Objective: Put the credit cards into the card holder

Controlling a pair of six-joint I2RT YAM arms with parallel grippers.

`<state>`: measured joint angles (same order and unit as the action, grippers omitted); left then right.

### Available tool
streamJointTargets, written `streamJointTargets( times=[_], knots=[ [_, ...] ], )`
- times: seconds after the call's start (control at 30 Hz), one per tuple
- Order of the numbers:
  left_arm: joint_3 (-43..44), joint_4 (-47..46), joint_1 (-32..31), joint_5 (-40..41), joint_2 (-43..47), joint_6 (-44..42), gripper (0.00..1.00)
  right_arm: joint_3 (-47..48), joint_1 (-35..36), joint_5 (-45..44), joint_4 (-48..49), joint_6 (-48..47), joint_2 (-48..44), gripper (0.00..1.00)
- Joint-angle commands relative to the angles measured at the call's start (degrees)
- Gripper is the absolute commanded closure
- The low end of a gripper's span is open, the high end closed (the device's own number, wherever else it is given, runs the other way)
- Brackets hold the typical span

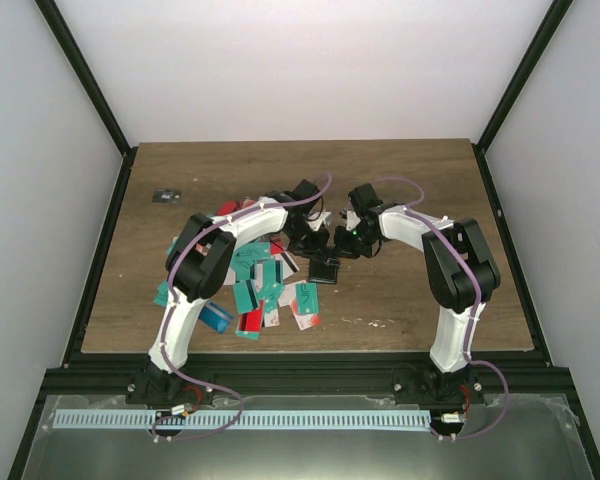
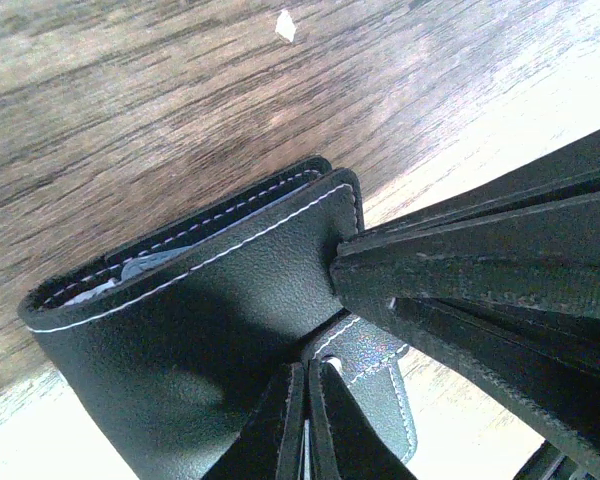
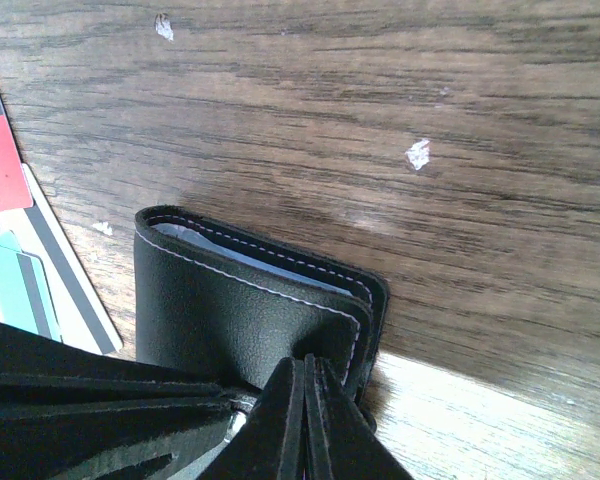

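Note:
The black card holder (image 1: 325, 270) lies folded on the wooden table, with pale lining showing in its slot (image 3: 250, 255). My left gripper (image 1: 315, 250) is shut, its tips (image 2: 306, 372) resting at the holder's (image 2: 190, 330) far half, right by the snap tab (image 2: 375, 375). My right gripper (image 1: 338, 250) is shut too, tips (image 3: 305, 365) pressed against the far right part of the holder's (image 3: 230, 310) cover. In the left wrist view the right gripper's fingers (image 2: 480, 280) touch the cover's corner. Several credit cards (image 1: 265, 285) lie in a loose pile left of the holder; red, teal and striped ones (image 3: 25, 270) show at the right wrist view's left edge.
A tiny dark grey object (image 1: 166, 195) sits at the table's far left. A few white specks (image 3: 417, 153) dot the wood beyond the holder. Black frame posts (image 1: 90, 90) and pale walls enclose the table on three sides.

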<state>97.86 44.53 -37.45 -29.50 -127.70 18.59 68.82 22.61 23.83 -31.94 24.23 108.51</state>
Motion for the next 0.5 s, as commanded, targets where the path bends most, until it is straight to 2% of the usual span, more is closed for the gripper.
streamJointTargets(
  times=[0.0, 0.47],
  knots=[
    [0.8, 2.6, -0.5, 2.0, -1.6, -1.8, 0.96, -1.1, -0.2, -1.4, -1.6, -0.6, 2.0, 0.98],
    [1.9, 5.9, -2.6, 7.6, -2.4, -3.2, 0.96, -1.4, -0.2, -1.4, -1.6, -0.2, 2.0, 0.98]
  ],
)
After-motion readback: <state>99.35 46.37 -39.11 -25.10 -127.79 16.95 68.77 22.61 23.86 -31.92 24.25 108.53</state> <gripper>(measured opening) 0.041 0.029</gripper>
